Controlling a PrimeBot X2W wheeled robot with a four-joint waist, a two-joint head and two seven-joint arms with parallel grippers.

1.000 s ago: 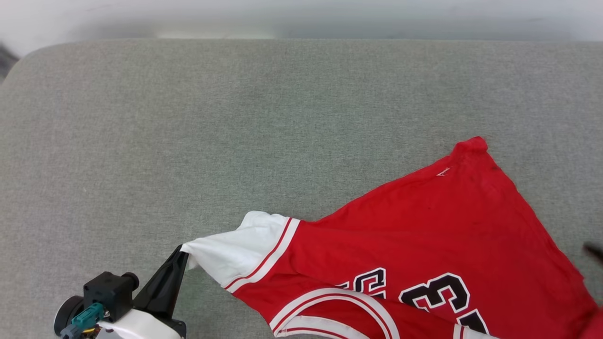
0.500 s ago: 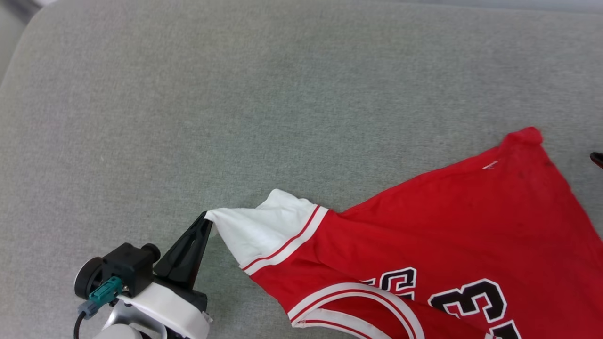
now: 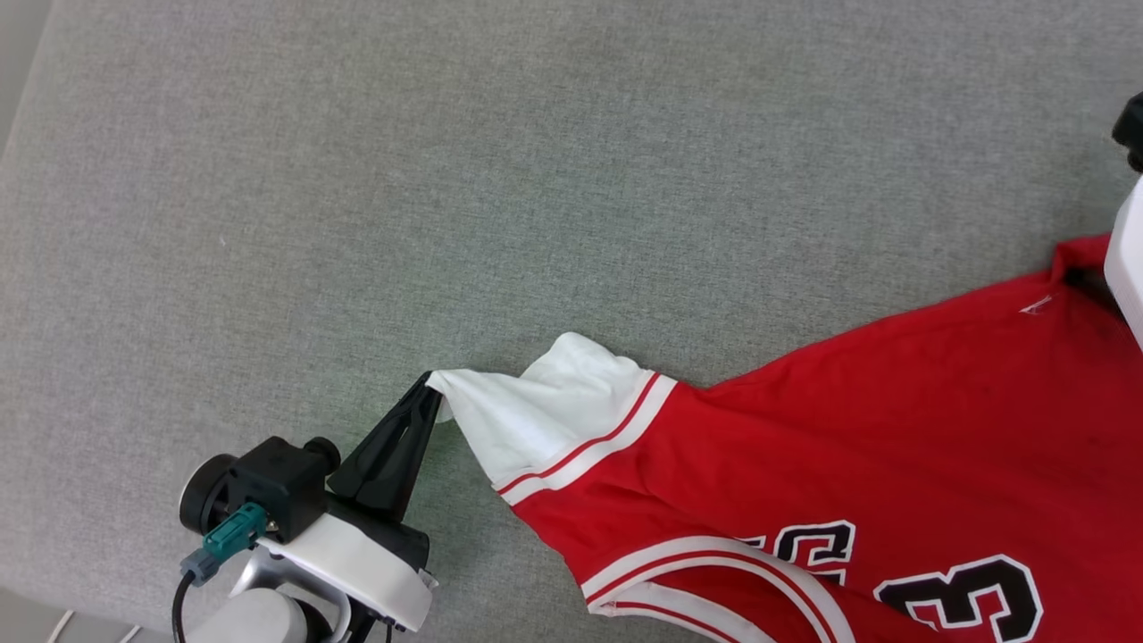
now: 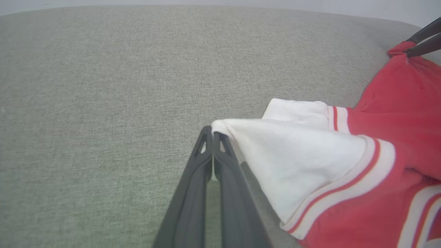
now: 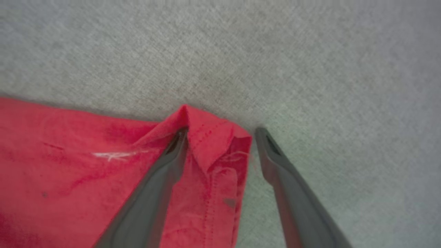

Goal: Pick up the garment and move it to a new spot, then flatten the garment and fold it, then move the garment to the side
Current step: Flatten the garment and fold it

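Observation:
The garment (image 3: 857,420) is a red jersey with a white sleeve (image 3: 549,411), lying on a grey cushion at the lower right of the head view. My left gripper (image 3: 431,390) is shut on the sleeve's tip and pulls it taut to the left; the left wrist view shows the closed left gripper (image 4: 212,131) pinching that white corner (image 4: 293,155). My right gripper (image 5: 221,132) is open, its two fingers astride a folded red hem corner (image 5: 210,137) of the garment (image 5: 75,165). The left wrist view also catches the right gripper's fingers (image 4: 423,34) at that corner.
The grey fabric surface (image 3: 446,179) stretches wide to the left and far side of the garment. Its left edge (image 3: 27,89) runs down the head view's left. My pale right forearm (image 3: 1127,259) enters at the right edge.
The head camera has shifted, so the whole picture slid. My right gripper has come from beside the garment to its far hem corner. The left gripper still holds the sleeve tip.

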